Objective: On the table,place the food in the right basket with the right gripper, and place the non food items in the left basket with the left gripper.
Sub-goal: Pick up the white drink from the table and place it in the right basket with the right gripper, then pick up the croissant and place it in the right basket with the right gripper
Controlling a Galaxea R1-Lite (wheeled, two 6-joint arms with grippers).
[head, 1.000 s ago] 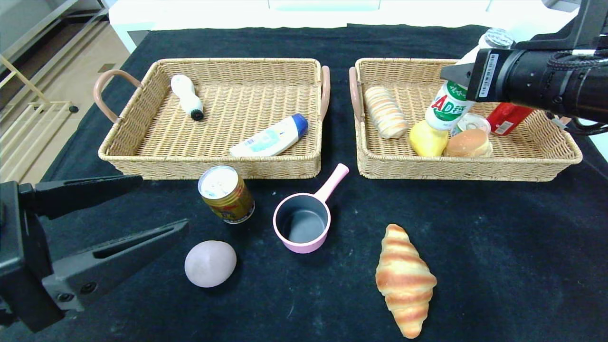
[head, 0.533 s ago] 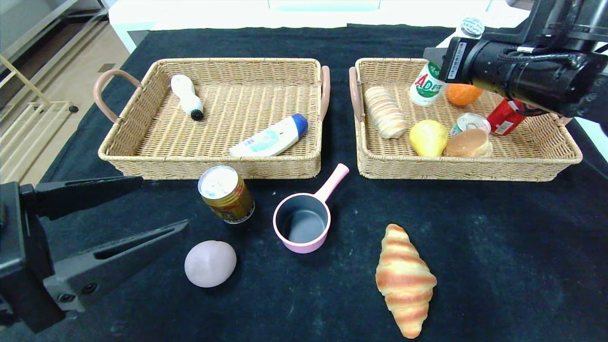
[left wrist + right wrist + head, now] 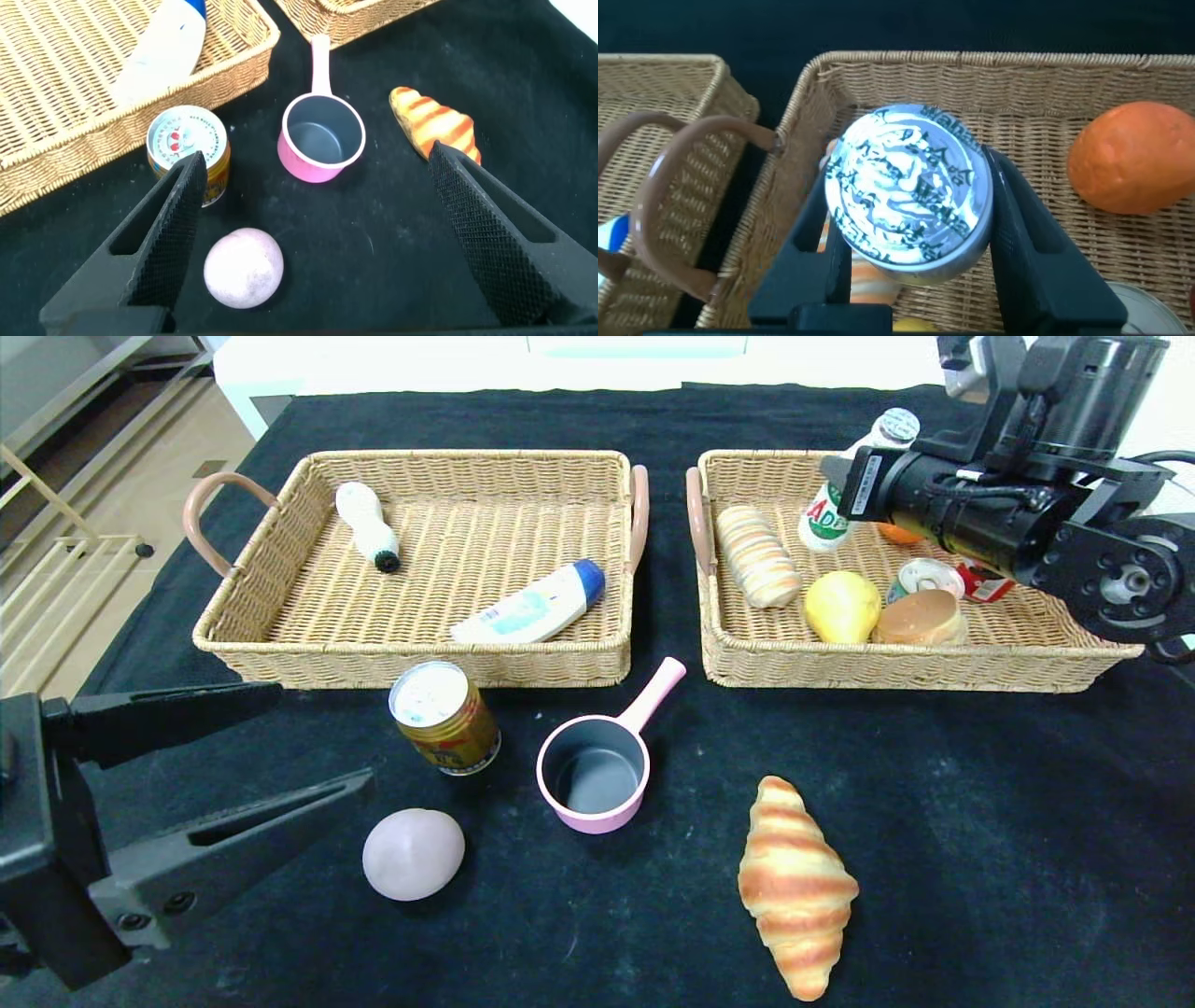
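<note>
Your right gripper is clamped on the bottle, above the right basket's inside; its arm hides most of the orange. Left gripper, fingers apart, hovers well clear of that basket, over the egg.

Open cloth surrounds croissant; can crowds egg and saucepan.

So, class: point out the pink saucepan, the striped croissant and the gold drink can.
pink saucepan [image 3: 595, 775], head view, on its grey inside.
striped croissant [image 3: 795, 887], head view, mid-body.
gold drink can [image 3: 188, 140], left wrist view, on its lid.
</note>
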